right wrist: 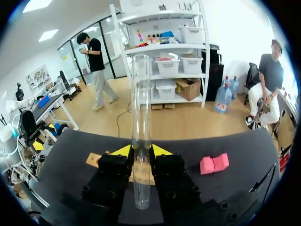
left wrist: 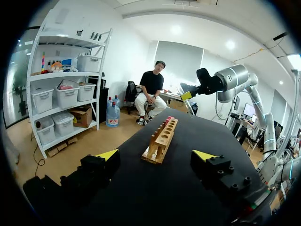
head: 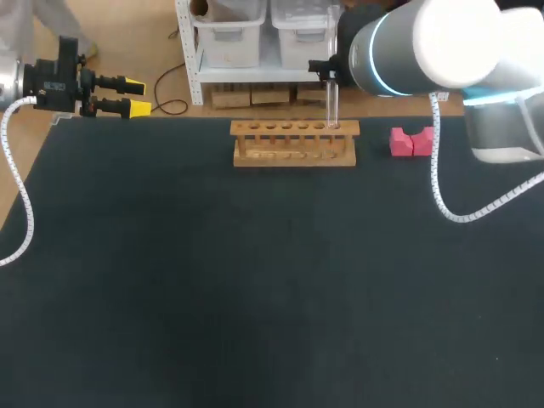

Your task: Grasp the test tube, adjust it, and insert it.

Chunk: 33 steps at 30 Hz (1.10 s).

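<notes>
The head view looks down from high behind the robot, taking in the whole desk (head: 255,297), with the wooden rack (head: 294,142) and pink block (head: 410,141) near its far edge. The left wrist view sits low at the desk's far left corner, facing along the left gripper (left wrist: 156,155) towards the rack's end, well apart. The right wrist view rides close above the rack, behind the right gripper (right wrist: 141,151) and its test tube (right wrist: 141,117); all three views share rack and block.

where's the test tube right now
In the head view the test tube stands upright in the right gripper, over the right end of the wooden rack, left of the pink block.
</notes>
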Motion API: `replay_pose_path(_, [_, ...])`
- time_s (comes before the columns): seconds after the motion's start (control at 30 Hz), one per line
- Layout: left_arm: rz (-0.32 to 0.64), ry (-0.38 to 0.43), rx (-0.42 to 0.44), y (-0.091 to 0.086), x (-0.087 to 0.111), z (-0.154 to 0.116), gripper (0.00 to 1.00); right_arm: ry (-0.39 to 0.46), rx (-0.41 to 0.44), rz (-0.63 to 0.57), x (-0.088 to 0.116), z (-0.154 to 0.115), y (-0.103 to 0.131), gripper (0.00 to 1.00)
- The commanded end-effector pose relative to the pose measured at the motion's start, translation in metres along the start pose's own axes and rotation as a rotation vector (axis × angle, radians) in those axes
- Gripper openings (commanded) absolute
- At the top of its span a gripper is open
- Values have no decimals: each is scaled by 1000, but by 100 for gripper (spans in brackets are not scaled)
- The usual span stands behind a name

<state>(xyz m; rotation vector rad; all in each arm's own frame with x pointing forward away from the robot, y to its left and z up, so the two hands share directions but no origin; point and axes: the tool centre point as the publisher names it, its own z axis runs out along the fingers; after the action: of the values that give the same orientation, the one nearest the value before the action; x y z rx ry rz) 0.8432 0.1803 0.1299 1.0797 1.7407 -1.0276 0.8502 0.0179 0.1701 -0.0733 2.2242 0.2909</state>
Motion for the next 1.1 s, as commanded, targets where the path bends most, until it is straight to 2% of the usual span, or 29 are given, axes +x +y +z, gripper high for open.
replay_pose_path(0.03, [3, -3, 1, 1, 1, 0, 100, -789, -8, -11, 0, -6, 2, 0])
replay_pose_path(0.27, [3, -3, 1, 1, 1, 0, 100, -737, -23, -17, 0, -13, 7, 0])
replay_pose_path(1.1, [3, -3, 1, 1, 1, 0, 100, -737, -23, -17, 0, -13, 7, 0])
